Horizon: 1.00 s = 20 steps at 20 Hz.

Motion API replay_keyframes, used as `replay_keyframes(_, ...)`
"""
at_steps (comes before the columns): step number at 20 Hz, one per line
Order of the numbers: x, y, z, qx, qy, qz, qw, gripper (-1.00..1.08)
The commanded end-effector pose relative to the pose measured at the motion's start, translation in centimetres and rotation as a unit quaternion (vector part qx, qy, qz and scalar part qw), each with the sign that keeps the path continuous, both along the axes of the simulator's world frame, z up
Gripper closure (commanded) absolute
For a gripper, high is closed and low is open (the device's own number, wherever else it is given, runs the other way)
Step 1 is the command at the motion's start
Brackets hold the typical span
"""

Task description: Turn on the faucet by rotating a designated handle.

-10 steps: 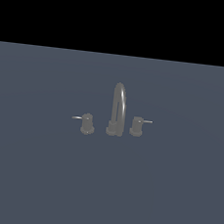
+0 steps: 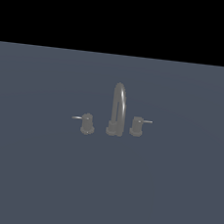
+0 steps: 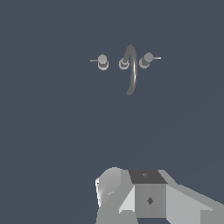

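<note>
The dull grey faucet point(image 2: 116, 109) stands on the flat blue-grey surface in the middle of the exterior view, its arched spout rising from a round base. The handle point(image 2: 137, 126) is the squat knob on the exterior view's right of the spout, its thin pale lever pointing right. A twin knob point(image 2: 86, 124) on the other side has its lever pointing left. The wrist view looks down on the faucet point(image 3: 130, 72) and the handle point(image 3: 146, 59) from far off. Only the grey body of my gripper point(image 3: 148, 199) shows there, well apart from the faucet; its fingers are not visible. The arm is absent from the exterior view.
The blue-grey surface point(image 2: 38, 174) stretches all around the faucet. A black band fills the upper part of the exterior view.
</note>
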<state>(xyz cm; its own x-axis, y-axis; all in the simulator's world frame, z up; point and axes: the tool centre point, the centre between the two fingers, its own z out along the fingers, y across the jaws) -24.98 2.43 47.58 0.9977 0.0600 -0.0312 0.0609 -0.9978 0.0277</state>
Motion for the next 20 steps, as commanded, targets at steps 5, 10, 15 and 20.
replay_keyframes(5,0.2,0.2,0.0,-0.003,0.001,0.001,1.0,1.08)
replay_keyframes(10,1.2,0.0,-0.3,-0.003,0.0,-0.014,0.9999,1.08)
replay_keyframes(15,3.2,-0.2,-1.0,-0.002,-0.001,-0.046,0.9989,1.08)
replay_keyframes(20,6.1,-0.8,-2.2,-0.001,-0.003,-0.094,0.9956,1.08)
